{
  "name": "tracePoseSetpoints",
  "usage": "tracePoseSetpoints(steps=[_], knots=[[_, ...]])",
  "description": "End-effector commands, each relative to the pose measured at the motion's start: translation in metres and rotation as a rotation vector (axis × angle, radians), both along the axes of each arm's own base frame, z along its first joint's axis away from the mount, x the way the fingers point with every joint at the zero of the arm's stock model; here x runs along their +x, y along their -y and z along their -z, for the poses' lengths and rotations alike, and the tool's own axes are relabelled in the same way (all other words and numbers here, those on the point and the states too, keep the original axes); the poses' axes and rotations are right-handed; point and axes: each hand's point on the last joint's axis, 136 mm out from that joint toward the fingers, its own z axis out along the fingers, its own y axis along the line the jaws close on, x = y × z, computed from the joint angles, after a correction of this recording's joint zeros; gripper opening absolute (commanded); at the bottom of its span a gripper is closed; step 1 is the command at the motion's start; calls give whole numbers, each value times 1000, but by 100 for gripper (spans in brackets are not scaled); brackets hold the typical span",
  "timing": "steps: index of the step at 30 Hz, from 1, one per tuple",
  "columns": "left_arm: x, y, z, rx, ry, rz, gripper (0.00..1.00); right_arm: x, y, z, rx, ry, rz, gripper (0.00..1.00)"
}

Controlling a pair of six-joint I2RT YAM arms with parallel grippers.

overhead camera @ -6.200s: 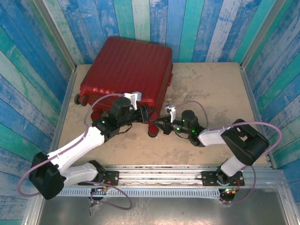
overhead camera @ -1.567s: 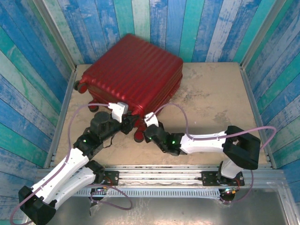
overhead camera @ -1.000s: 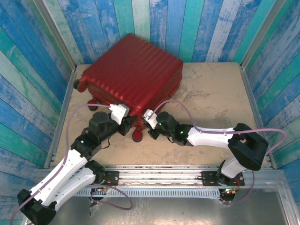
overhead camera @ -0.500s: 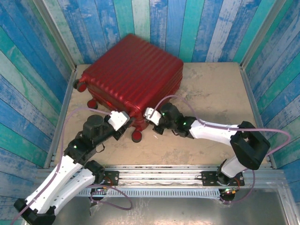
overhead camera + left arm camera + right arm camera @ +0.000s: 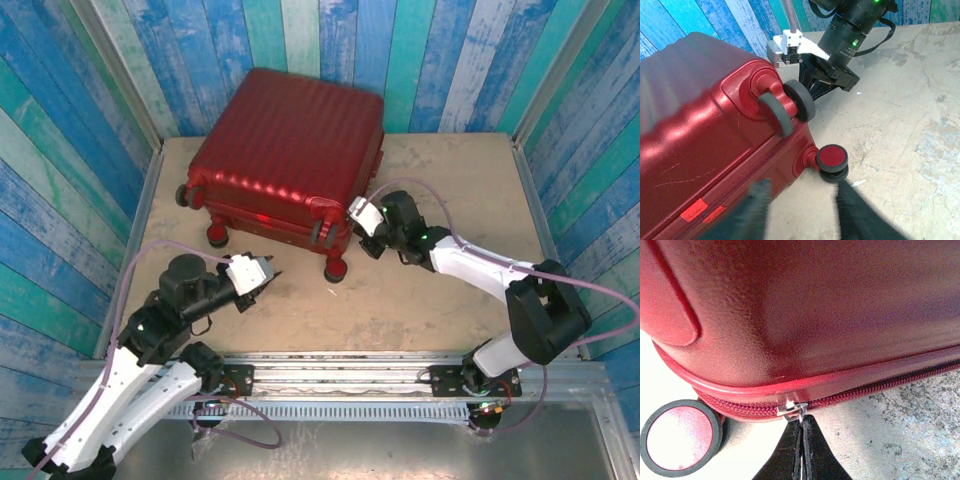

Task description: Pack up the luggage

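The luggage (image 5: 290, 140) is a dark-red ribbed hard-shell suitcase lying closed at the back of the table, its black wheels (image 5: 335, 270) toward me. My right gripper (image 5: 353, 232) is at its near right corner. Its fingers are shut on the silver zipper pull (image 5: 799, 411) hanging from the red zip line, next to a red-hubbed wheel (image 5: 680, 437). My left gripper (image 5: 268, 270) hovers over bare table in front of the luggage (image 5: 700, 125), open, with nothing between its blurred fingers (image 5: 756, 202). A corner wheel (image 5: 833, 159) sits just beyond them.
The sandy tabletop (image 5: 450, 200) is walled by blue and teal striped panels (image 5: 560, 90) on three sides. A metal rail (image 5: 340, 375) with both arm bases runs along the near edge. The right arm (image 5: 852, 25) reaches in beyond the luggage corner in the left wrist view.
The luggage has turned a little so its wheels face me more squarely. My right gripper moved right and back with the zipper pull. My left gripper drew back toward me, off the luggage.
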Motion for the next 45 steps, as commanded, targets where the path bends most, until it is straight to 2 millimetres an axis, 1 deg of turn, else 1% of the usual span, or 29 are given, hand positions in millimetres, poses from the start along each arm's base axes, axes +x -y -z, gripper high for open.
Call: tracePoseSetpoints(steps=[1, 3, 4, 6, 8, 10, 11, 13, 15, 16, 19, 20, 21, 22, 25, 31, 34, 37, 40, 42, 44, 45], knots=[[9, 10, -26, -154, -49, -26, 80, 23, 2, -27, 45, 91, 50, 0], [23, 15, -35, -251, -149, -86, 91, 21, 3, -26, 57, 90, 56, 0], [28, 19, -37, -289, -211, -105, 93, 20, 4, -24, 61, 88, 60, 1], [42, 29, -34, -330, -357, -150, 94, 18, 5, -25, 76, 90, 68, 0], [57, 41, -24, -316, -511, -203, 90, 17, 6, -25, 84, 90, 76, 0], [72, 51, -6, -268, -645, -275, 80, 16, 7, -25, 87, 86, 85, 0], [73, 59, -1, -245, -675, -265, 78, 16, 8, -24, 86, 85, 87, 0], [72, 77, 3, -198, -654, -270, 79, 16, 10, -22, 84, 86, 96, 0], [70, 90, 4, -176, -653, -265, 80, 15, 11, -19, 79, 82, 101, 0], [73, 93, 7, -172, -676, -282, 80, 15, 12, -19, 77, 82, 107, 0], [88, 94, 21, -147, -723, -385, 79, 14, 15, -17, 77, 85, 119, 0], [91, 94, 22, -143, -727, -404, 79, 14, 16, -16, 77, 85, 121, 0], [98, 95, 33, -118, -745, -437, 78, 14, 16, -17, 79, 88, 124, 0], [103, 95, 38, -105, -751, -470, 77, 13, 17, -17, 80, 89, 127, 0], [117, 97, 47, -82, -754, -529, 74, 12, 19, -16, 79, 90, 130, 0], [133, 118, 63, -47, -795, -529, 61, 9, 19, -14, 76, 79, 113, 0], [139, 123, 72, -19, -815, -546, 52, 8, 19, -16, 78, 84, 103, 0], [142, 125, 71, -14, -802, -545, 38, 7, 18, -15, 69, 82, 88, 0], [139, 130, 64, -26, -788, -490, 19, 10, 17, -13, 50, 81, 75, 0], [132, 133, 63, -24, -788, -435, 8, 10, 12, -10, 43, 77, 39, 0], [123, 133, 68, 1, -791, -384, 0, 13, 9, -9, 37, 79, 30, 0], [118, 132, 72, 18, -793, -365, 0, 16, 9, -8, 33, 79, 31, 0]])
